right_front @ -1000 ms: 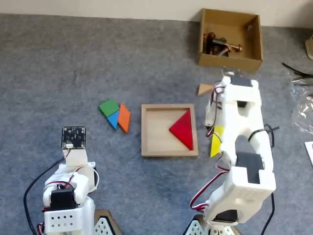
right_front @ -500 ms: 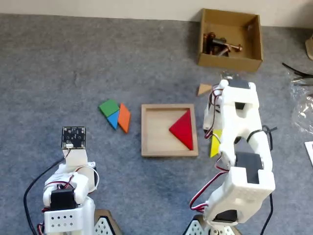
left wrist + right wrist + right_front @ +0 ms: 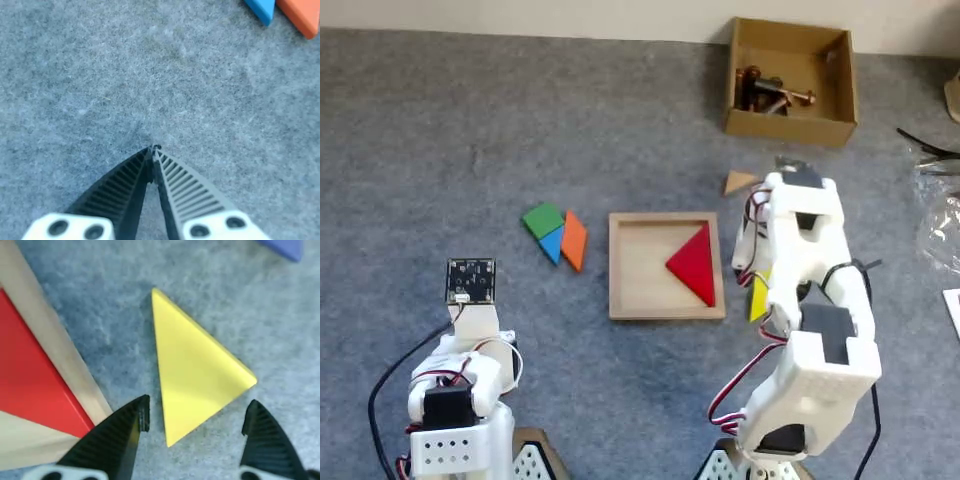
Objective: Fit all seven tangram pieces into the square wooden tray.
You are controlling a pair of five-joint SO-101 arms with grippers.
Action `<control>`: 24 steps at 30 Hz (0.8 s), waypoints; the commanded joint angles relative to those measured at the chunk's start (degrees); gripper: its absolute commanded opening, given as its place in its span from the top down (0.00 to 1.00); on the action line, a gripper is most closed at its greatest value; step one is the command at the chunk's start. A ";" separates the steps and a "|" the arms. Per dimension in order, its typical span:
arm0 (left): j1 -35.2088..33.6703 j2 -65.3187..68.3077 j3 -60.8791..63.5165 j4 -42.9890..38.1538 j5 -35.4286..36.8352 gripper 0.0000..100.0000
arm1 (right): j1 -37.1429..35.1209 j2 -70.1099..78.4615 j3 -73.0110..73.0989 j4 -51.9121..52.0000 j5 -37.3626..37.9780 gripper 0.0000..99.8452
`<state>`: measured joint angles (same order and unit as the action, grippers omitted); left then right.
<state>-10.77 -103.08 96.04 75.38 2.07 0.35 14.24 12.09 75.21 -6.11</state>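
Right gripper [image 3: 197,412]: jaws spread wide and holding nothing, hanging over the yellow triangle [image 3: 195,370] with one finger on either side of its nearer corner. The triangle lies flat on the grey carpet [image 3: 470,120] at 3 o'clock from the wooden tray [image 3: 665,310], just beside the rim but apart from it. Its longest-looking edge runs roughly alongside that rim.

Left gripper [image 3: 153,150]: fingers pressed together on nothing, parked over bare carpet at about 8 o'clock from the tray, well apart.

Tray contents: one red triangle [image 3: 695,262], seated against the 3 o'clock wall. A green square [image 3: 542,219], a blue triangle [image 3: 552,243] and an orange piece [image 3: 574,240] cluster at 9 o'clock. A tan triangle [image 3: 740,182] lies at 1 o'clock, and a bluish piece [image 3: 285,246] lies beyond the yellow one.

Handling, judged: the yellow piece looks thin, stiff and light, with smooth painted faces that may slip. Lying so low, it requires the fingertips to come right down to the carpet, whose pile should give a little. Its edges are not parallel, so a pinch across two slanted sides could squirt it out. A safer hold sets one finger on the long edge and the other on the opposite corner, near the middle of the piece.
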 commanded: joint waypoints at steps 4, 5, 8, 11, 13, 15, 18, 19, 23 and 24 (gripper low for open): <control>-0.48 0.40 1.19 0.44 0.09 1.00 | 0.31 -0.84 -0.31 -4.18 -0.70 0.72; -0.48 0.40 1.19 0.44 0.09 1.00 | 0.84 -0.84 -0.31 -4.09 -0.70 0.72; -0.48 0.40 1.19 0.44 0.09 1.00 | 1.89 -0.84 1.27 -5.32 -0.70 0.72; -0.48 0.40 1.19 0.44 0.09 1.00 | 2.59 -0.84 3.56 -8.57 -0.44 0.72; -0.48 0.40 1.19 0.44 0.09 1.00 | 2.77 -0.84 4.44 -9.10 -0.35 0.72; -0.48 0.40 1.19 0.44 0.09 1.00 | 2.77 -0.84 4.44 -9.27 -0.26 0.72; -0.48 0.40 1.19 0.44 0.09 1.00 | 2.59 -0.84 4.53 -9.27 -0.26 0.72; -0.48 0.40 1.19 0.44 0.09 1.00 | 2.68 -0.84 4.53 -9.36 -0.26 0.72; -0.48 0.40 1.19 0.44 0.09 1.00 | 2.68 -0.84 4.62 -10.77 -0.26 0.72; -0.48 0.40 1.19 0.44 0.09 1.00 | 2.68 -0.84 4.62 -11.21 -0.26 0.72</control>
<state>-10.77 -103.08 96.04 75.38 2.07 2.37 14.24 17.01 66.07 -6.11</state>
